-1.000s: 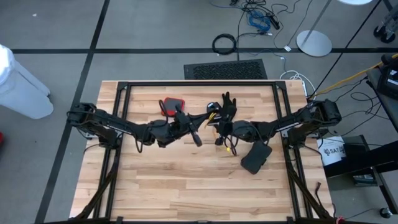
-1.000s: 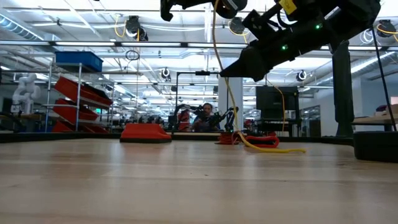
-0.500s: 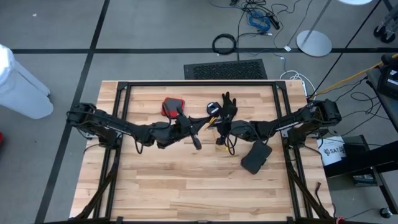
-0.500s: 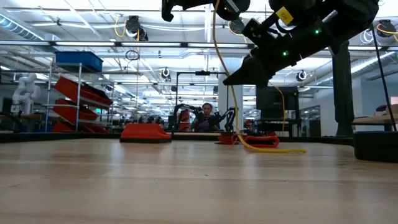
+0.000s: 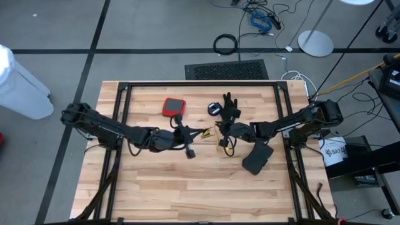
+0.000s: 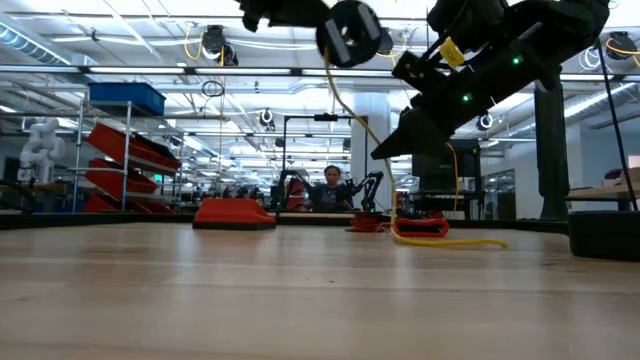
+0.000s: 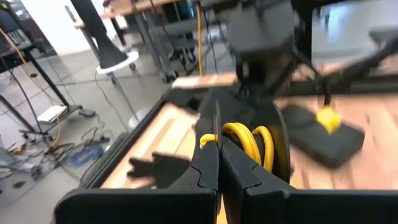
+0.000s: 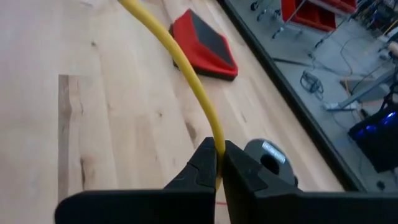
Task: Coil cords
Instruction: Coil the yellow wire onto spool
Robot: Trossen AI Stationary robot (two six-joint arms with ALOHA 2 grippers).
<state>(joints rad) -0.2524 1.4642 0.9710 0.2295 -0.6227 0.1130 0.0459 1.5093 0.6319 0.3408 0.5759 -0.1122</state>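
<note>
The yellow cord [image 6: 352, 112] runs from a round black reel [image 6: 350, 32] held high above the table down to a loose length of yellow cord [image 6: 420, 229] lying on the wood. My left gripper [image 7: 216, 163] is shut at the reel, above the table's middle [image 5: 195, 133]. My right gripper [image 8: 218, 163] is shut on the yellow cord, lower and to the reel's right [image 6: 380, 152]. A second black reel [image 8: 267, 158] lies flat on the table beyond the right fingers, next to a black glove [image 5: 230, 107]. My left gripper pinches the reel at its rim [image 7: 210, 127], right beside the yellow windings [image 7: 249, 142]. The fingers come level from the table's left. The reel is lifted clear, its flat face toward the near edge, and the cord hangs from it. My right gripper pinches the yellow cord [image 8: 213, 138] between its two fingers, partway between the reel and the loose length. The fingers come from the table's right, slanting down, and lie across the cord. The cord curves up from them to the reel and is clear of the table there.
A red pad [image 5: 173, 107] lies just beyond my left fingers, a little to their left. A black pouch [image 5: 257, 157] lies at the near right under the right arm. The black frame rails [image 5: 200, 84] border the table. Bare wood [image 5: 187, 194] lies toward the near edge.
My left gripper has gone toward the table's near and left edges with the reel, uncovering the red pad. In the low view the reel has come down into sight. My right gripper has shifted a little toward the right with the cord. The left has stayed shut; the right, slightly open before, has closed.
</note>
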